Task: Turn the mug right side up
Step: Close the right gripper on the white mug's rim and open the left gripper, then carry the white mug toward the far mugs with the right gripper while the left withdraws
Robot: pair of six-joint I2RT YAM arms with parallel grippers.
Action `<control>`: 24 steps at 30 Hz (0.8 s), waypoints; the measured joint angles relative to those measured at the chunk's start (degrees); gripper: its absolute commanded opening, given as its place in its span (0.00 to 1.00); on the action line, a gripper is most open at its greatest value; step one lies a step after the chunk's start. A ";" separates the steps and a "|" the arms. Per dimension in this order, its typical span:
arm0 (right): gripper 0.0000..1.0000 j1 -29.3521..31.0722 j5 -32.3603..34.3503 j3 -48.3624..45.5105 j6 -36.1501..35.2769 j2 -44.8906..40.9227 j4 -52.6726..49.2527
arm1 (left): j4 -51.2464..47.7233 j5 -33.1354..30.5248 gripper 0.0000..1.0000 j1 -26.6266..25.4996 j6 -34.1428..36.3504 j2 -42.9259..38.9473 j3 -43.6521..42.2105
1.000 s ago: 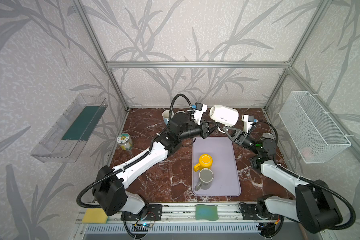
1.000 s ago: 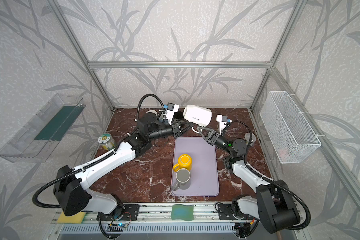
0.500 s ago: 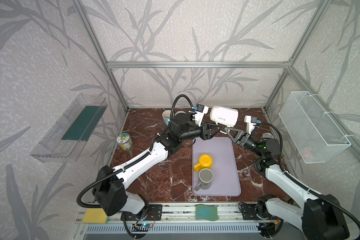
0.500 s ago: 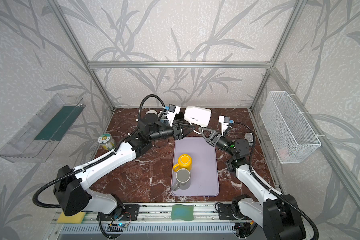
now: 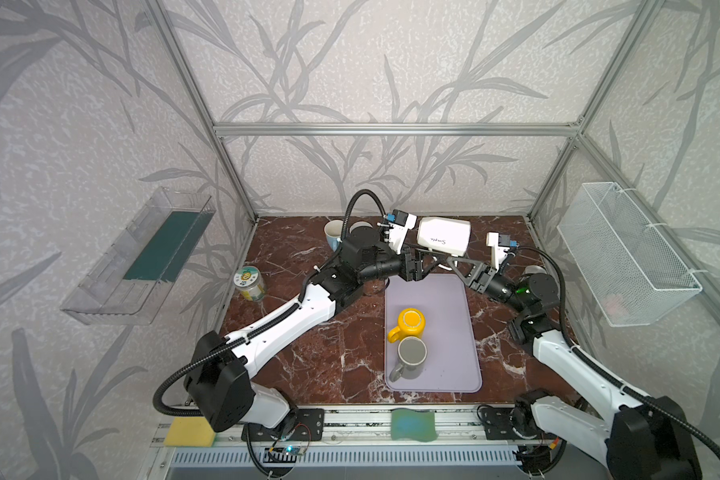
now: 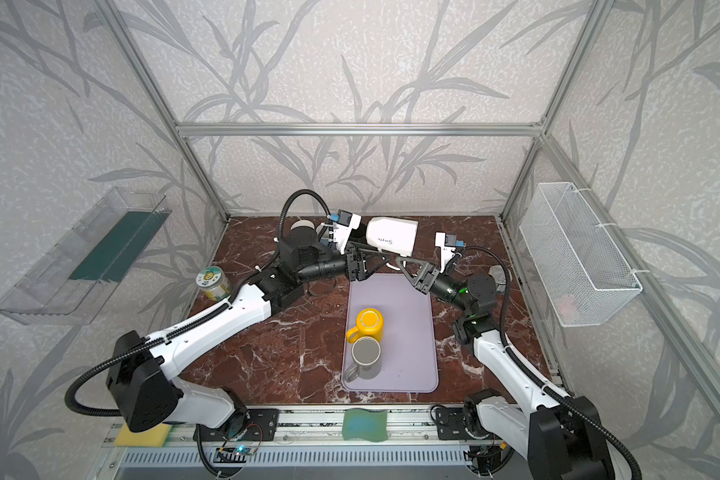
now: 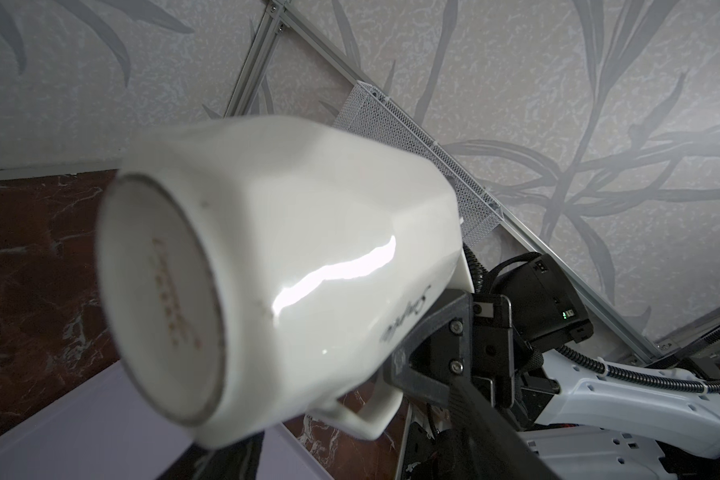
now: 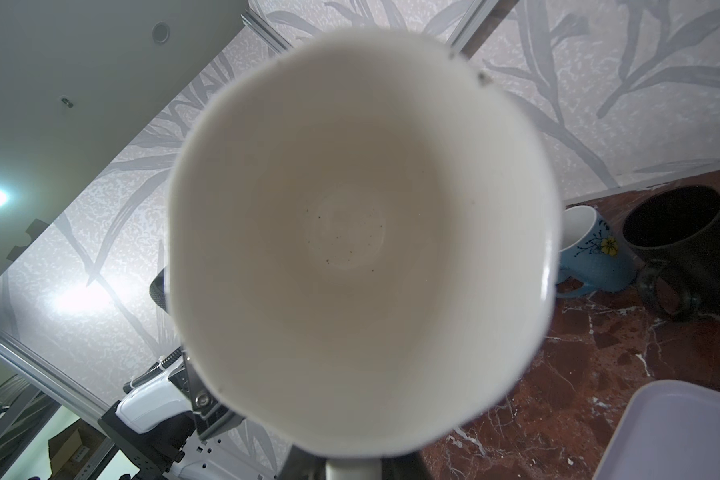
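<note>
A clear wall tray [image 5: 138, 257] hung on the left wall, beyond the edge of the bench [image 5: 341, 365]. Just inside that edge stood a jar [image 5: 250, 284], with bare marble in front of it. At the back edge a blue mug [image 5: 332, 237] and a dark mug [image 8: 678, 245] stood side by side, mouths up, the left arm passing close in front of them. The left pincer [image 5: 427, 262] hung over the far edge of the lilac mat [image 5: 454, 365] with its jaws spread, gripping nothing; whether its fingers touched the white mug [image 5: 443, 236] I could not tell. The white mug was in the air above the mat's far edge, lying on its side, base toward the left arm, mouth toward the right arm, handle down. The right pincer [image 7: 400, 365] was closed on that handle near the rim. Under the mug the far part of the mat lay free. Nearer the front a yellow mug [image 5: 410, 324] and a grey mug [image 5: 412, 357], mouth up, sat close together toward the mat's left edge, leaving its right strip open. Marble showed bare between the mat and the right arm. A wire basket [image 5: 624, 253] hung on the right wall, clear of the arms.
</note>
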 measured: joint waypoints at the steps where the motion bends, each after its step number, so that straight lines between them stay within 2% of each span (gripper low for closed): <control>1: 0.00 0.00 0.02 0.11 -0.39 -0.07 -0.94 | -0.48 -0.33 0.71 0.00 0.28 -0.28 -0.37; 15: 0.00 0.00 2.84 2.91 -6.64 -0.96 -15.19 | -7.26 -6.73 0.71 0.26 3.85 -6.62 -4.57; 24: 0.00 0.00 6.19 5.42 -12.24 -0.79 -25.97 | -12.70 -13.57 0.70 0.31 5.01 -9.55 -6.95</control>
